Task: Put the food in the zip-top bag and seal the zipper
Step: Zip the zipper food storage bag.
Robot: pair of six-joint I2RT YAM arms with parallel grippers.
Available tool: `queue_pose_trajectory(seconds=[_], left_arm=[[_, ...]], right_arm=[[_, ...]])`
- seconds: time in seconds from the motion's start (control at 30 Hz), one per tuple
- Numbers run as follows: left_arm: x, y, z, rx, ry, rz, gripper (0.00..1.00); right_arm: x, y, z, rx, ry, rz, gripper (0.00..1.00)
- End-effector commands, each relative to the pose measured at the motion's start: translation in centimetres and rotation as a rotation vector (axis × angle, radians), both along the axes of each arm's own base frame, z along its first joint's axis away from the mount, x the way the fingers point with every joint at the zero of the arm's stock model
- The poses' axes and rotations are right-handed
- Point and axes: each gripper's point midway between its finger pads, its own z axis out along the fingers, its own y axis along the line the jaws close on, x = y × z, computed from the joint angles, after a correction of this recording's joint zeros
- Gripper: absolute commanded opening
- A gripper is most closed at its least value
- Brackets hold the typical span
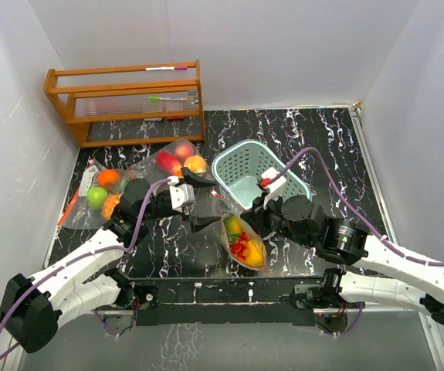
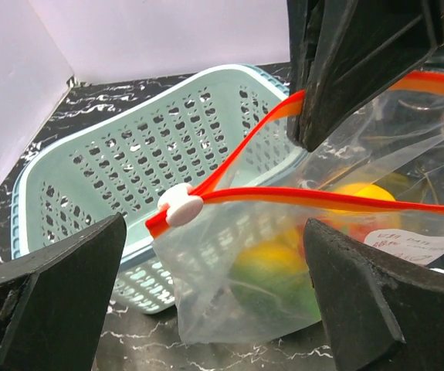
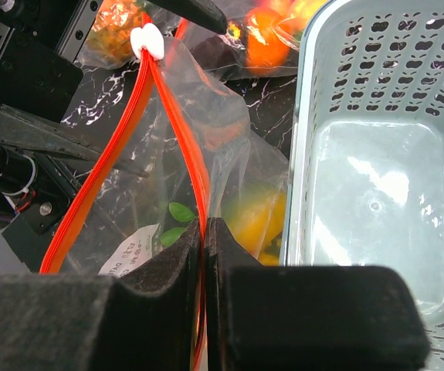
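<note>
From above, the bag stands on the counter beside the basket, with fruit inside and both arms reaching low towards its top. Left wrist: my left gripper is spread wide around the white slider, not touching it. Right wrist: my right gripper pinches the orange zipper strip, I'd say to keep it taut for sealing.

Bright even light, soft shadows, glare inside basket, blurry wrist-view foregrounds
</note>
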Motion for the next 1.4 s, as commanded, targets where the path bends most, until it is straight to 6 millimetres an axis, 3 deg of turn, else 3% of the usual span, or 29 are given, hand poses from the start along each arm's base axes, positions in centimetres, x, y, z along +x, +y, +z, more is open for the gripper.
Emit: queue_pose_trajectory(seconds=[0.0,0.1,0.17,0.33,0.47,0.5,0.57,0.63,0.73,0.8,0.87,0.93,1.13,1.37], left_arm=[[-1.3,-0.8,3.3,-0.078,-0.079,-0.108,0.96],[-1.6,-1.0,3.1,-0.075,-0.064,-0.138,0.89],[-1.9,-1.1,3.3,-0.084,-0.051,-0.157,0.78],[-1.9,-1.6,2.5,-0.050,0.022,-0.186,0.42],[-1.9,-1.7,2.8,-0.061,0.068,-0.188,0.03],[-1.7,-1.7,3.1,-0.068,0.092,-0.174,0.00],[-1.7,-1.7,3.2,-0.035,0.118,-0.168,0.00],[-1.7,-1.4,2.3,0.048,0.181,-0.158,0.00],[-0.9,-0.6,2.2,0.114,0.266,-0.066,0.00],[-1.3,-0.3,2.7,0.101,0.248,-0.060,0.00],[-1.5,0.0,3.2,0.067,0.211,-0.051,0.00],[-1.4,0.2,3.3,0.054,0.181,-0.041,0.00],[-1.3,0.0,1.7,0.109,0.212,-0.053,0.00],[-1.3,-0.2,2.3,0.102,0.196,-0.068,0.00]], right_arm=[[0.0,0.5,1.5,0.033,-0.041,0.031,0.08],[-0.1,0.5,1.3,0.027,-0.042,0.042,0.08],[0.0,0.4,1.3,0.025,-0.045,0.039,0.08],[0.0,0.2,1.4,0.028,-0.049,0.031,0.08],[0.2,0.1,1.3,0.024,-0.053,0.021,0.08],[0.3,0.0,1.5,0.024,-0.055,0.013,0.08],[0.5,-0.2,2.1,0.022,-0.067,0.002,0.11],[0.6,-0.3,3.6,0.026,-0.095,0.006,0.31],[0.4,-0.3,6.8,0.056,-0.151,0.037,0.34],[0.7,-0.4,7.8,0.051,-0.179,0.029,0.36],[1.1,-0.3,7.7,0.025,-0.186,0.026,0.45],[1.2,0.2,7.2,0.002,-0.184,0.037,0.59],[1.2,1.8,7.5,-0.033,-0.232,0.122,0.87],[1.0,4.7,7.1,-0.100,-0.264,0.256,0.94]])
